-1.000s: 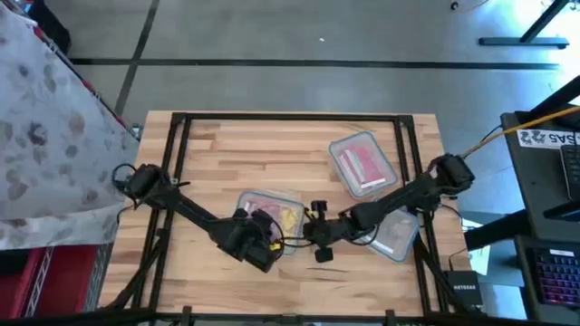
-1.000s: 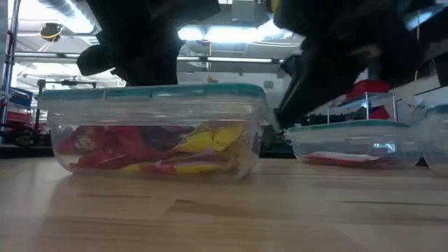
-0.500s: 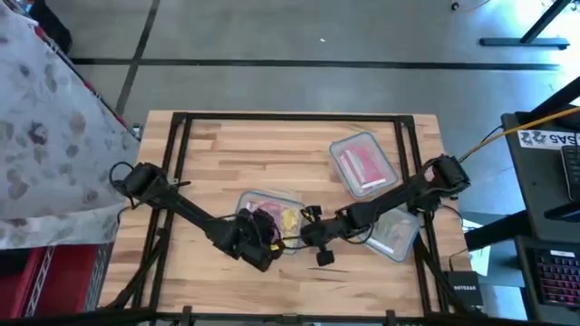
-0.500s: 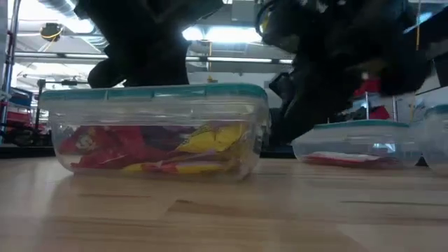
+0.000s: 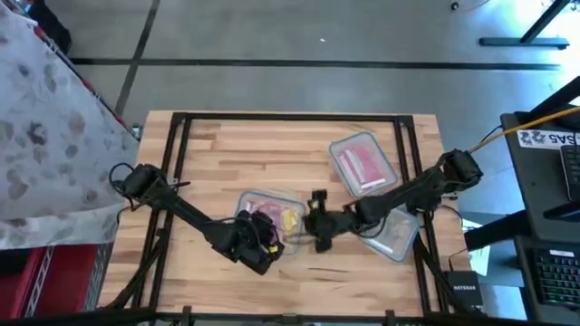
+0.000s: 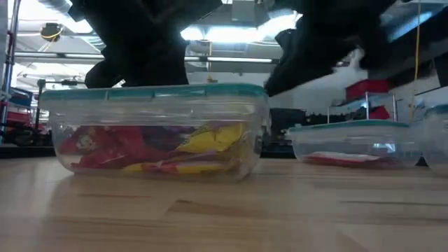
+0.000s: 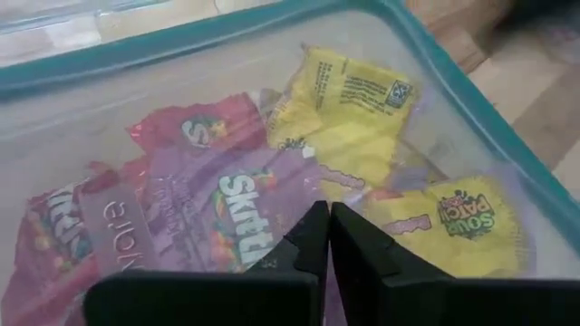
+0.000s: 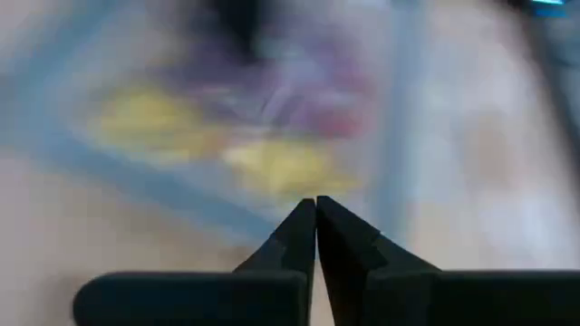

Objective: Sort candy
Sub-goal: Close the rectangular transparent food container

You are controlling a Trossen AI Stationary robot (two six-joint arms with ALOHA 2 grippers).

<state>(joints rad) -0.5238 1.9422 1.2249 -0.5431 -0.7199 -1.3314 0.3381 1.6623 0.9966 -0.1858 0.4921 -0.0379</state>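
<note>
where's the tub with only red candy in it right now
In the high view, the red-candy tub sits at the table's far right, beyond the right gripper and the mixed-candy tub.

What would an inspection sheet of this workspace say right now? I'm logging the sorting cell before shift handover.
Surface: wooden table, pale planks inside a dark frame.
Job's things: mixed tub near the table's middle holds red, purple and yellow candy; far tub holds red packets; a third clear tub sits near the right edge, contents unclear.
Clutter: nothing seen.
End effectors: left end effector shut, empty, over the mixed tub's candy; right end effector shut, empty, beside that tub.
Cables: yellow cable runs from the right arm off to the right.
Surroundings: patterned cloth on the left, desk with keyboard on the right.
</note>
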